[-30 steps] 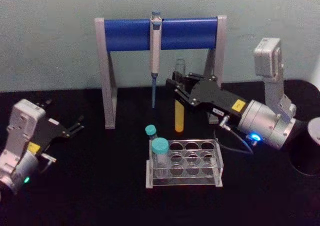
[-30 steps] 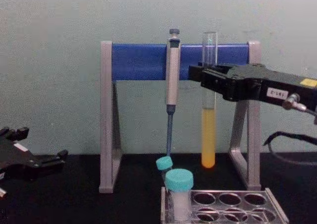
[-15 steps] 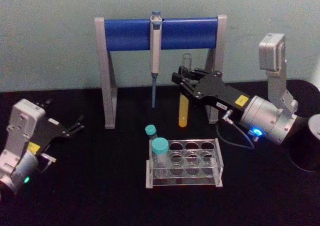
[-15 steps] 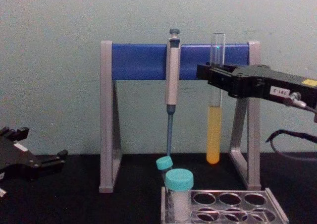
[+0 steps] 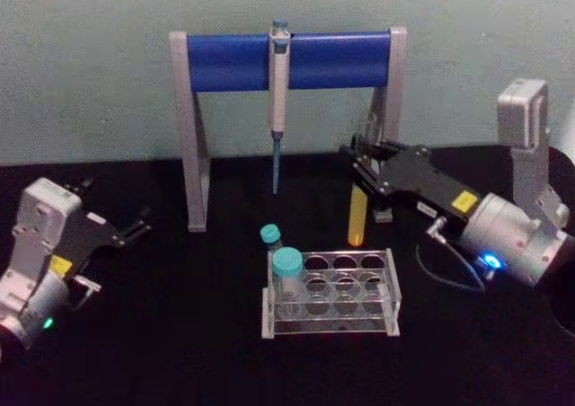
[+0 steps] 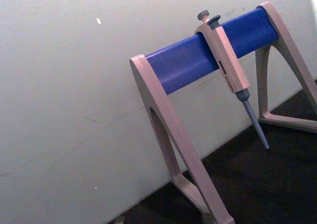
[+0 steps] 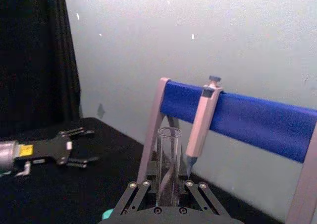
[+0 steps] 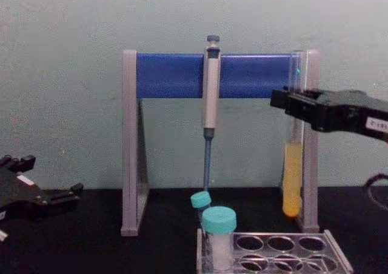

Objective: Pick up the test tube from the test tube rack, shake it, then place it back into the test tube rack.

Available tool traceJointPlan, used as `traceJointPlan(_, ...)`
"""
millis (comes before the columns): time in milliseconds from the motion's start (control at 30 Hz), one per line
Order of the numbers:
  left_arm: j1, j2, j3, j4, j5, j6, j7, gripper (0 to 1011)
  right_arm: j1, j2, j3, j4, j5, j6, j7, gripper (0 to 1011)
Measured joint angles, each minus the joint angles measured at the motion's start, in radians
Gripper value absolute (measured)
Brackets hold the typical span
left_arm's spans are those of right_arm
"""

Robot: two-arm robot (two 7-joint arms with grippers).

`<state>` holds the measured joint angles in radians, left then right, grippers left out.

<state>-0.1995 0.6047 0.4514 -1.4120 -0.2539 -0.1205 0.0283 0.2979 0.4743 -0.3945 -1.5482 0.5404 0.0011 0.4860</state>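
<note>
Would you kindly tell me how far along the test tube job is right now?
Done: the test tube is out of the test tube rack, upright in the shut right gripper. In hand: shaking, apparently, since it has swung rightward this past second. Remaining: setting it back into the rack. The left gripper idles, open.

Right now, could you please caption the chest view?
Right hand holds the test tube upright, clear of the rack; left hand parked.
</note>
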Motion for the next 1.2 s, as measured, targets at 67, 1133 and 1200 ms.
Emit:
traceJointPlan(67,0.000,0.000,0.000,0.000,0.000,0.000,0.000,1001,-0.023,0.007,0.002,-0.025,0.007,0.008,0.000,232)
traceJointPlan(1133,0.000,0.000,0.000,0.000,0.000,0.000,0.000,1001,0.051,-0.047,-0.045,0.054,0.009,-0.034,0.045,232)
traceJointPlan(1200,0.000,0.000,0.000,0.000,0.000,0.000,0.000,1001,0.042,-0.041,-0.036,0.045,0.010,-0.033,0.037,232)
